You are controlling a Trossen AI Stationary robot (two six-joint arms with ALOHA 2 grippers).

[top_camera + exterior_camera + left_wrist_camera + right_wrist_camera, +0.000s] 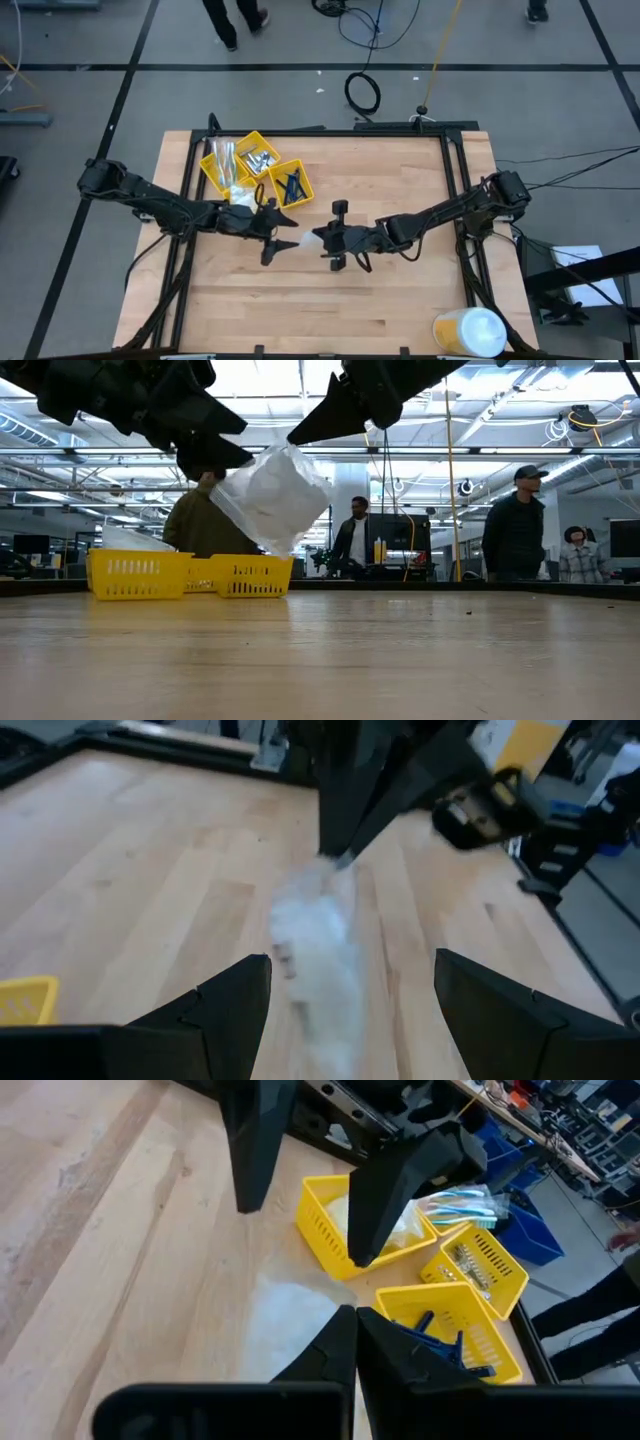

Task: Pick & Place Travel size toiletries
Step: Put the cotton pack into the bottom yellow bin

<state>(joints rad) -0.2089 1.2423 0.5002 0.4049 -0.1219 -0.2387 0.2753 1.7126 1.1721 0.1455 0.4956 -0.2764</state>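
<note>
A small clear bag of white fluffy lumps hangs in mid-air above the middle of the table. My right gripper is at its right, shut on it. My left gripper is open at the bag's left side. In the left wrist view its two fingers stand either side of the bag with gaps showing. The yellow compartment tray at far left holds slim dark blue sticks and silvery packets. My right gripper pinches the bag's upper corner between its two shut fingers. They come slanting down from the table's right. The bag is lifted clear of the table and hangs tilted below the fingertips, toward my left gripper.
A large white-and-yellow round container stands at the table's near right corner. Bare wood lies in front of and to the right of both grippers. Beyond the table's far edge, several people stand in the room.
</note>
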